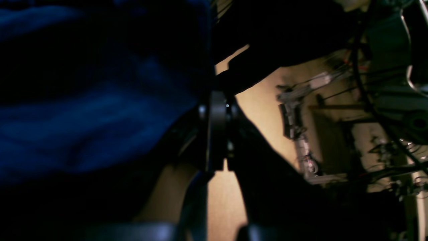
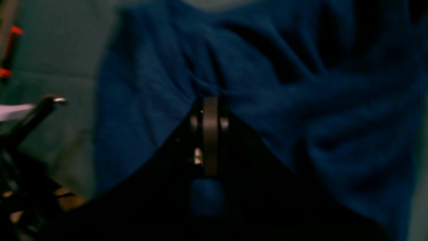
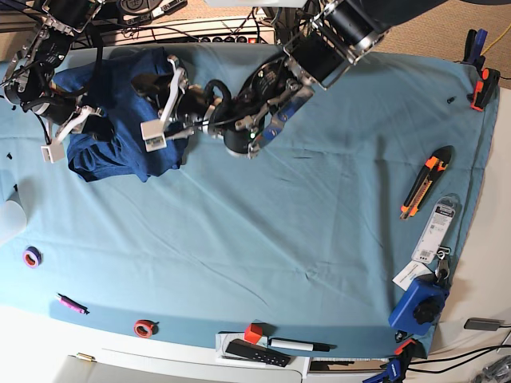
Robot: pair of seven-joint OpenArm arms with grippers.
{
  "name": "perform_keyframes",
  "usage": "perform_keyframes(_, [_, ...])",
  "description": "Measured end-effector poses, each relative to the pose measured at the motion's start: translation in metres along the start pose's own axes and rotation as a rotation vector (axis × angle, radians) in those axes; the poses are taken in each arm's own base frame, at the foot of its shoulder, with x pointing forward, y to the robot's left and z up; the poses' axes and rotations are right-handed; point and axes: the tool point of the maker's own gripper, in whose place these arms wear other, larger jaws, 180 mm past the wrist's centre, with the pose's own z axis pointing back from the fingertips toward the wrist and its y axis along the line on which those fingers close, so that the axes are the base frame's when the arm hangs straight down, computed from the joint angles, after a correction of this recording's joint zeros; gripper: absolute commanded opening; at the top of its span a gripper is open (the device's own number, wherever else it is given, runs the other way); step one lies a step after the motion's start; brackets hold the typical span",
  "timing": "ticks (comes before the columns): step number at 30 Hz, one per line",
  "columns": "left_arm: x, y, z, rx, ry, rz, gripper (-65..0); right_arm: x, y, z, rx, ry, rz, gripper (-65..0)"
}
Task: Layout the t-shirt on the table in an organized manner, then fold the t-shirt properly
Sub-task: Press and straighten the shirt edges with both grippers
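Navy fabric sits bunched up at about ten o'clock on the table (image 3: 263, 239), a crumpled heap of t-shirt (image 3: 120, 144) near the far left corner rather than anything laid flat. Both arms have reached over to it. The right claw (image 2: 210, 110) is pinched tight, and its wrist view shows folds of the shirt drawn right into the tip, so I judge it has a hold of the cloth on the heap's nine o'clock side. The left claw (image 3: 160, 120) is likewise closed, sitting at the heap's three o'clock edge; its own camera shows blue cloth pressed close alongside the dark fingers, but it is too murky to be sure the fabric is actually caught between them.

By the look of it this is the very start of the layout step: the shirt is grasped at two spots, not yet spread. The next move calls for lifting and drawing the two grips apart toward the open middle of the table, at four or five o'clock from the heap, so the body opens out flat. Sleeves are buried in the bundle, so I cannot tell which part each claw has
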Motion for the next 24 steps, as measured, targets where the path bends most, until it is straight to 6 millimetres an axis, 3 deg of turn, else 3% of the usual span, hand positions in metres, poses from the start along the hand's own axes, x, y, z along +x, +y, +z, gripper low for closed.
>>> perform_keyframes(4, [0.001,0.001,0.001,0.001,-0.001,-0.002,-65.0,0.004,-0.011,0.007,-0.043,-0.015,0.001,-65.0])
perform_keyframes(9, [0.003,0.000,0.000,0.001,-0.012,-0.002,-65.0,0.029,-0.030,0.030,-0.103,-0.138,-0.035,-65.0])
perform_keyframes(12, [0.005,0.000,0.001,0.001,-0.025,-0.002,-65.0,0.041,-0.031,0.039,-0.086,-0.207,-0.055,-65.0])
perform_keyframes(20, [-0.009,0.017,-0.004,0.108,-0.005,0.038,-65.0,0.026,-0.015,0.020,-0.034,-0.170,-0.082,-65.0])
perform_keyframes(24, [-0.013,0.028,-0.001,0.171,0.021,0.036,-65.0,0.013,-0.020,0.011,-0.085,-0.071,-0.046,-65.0])
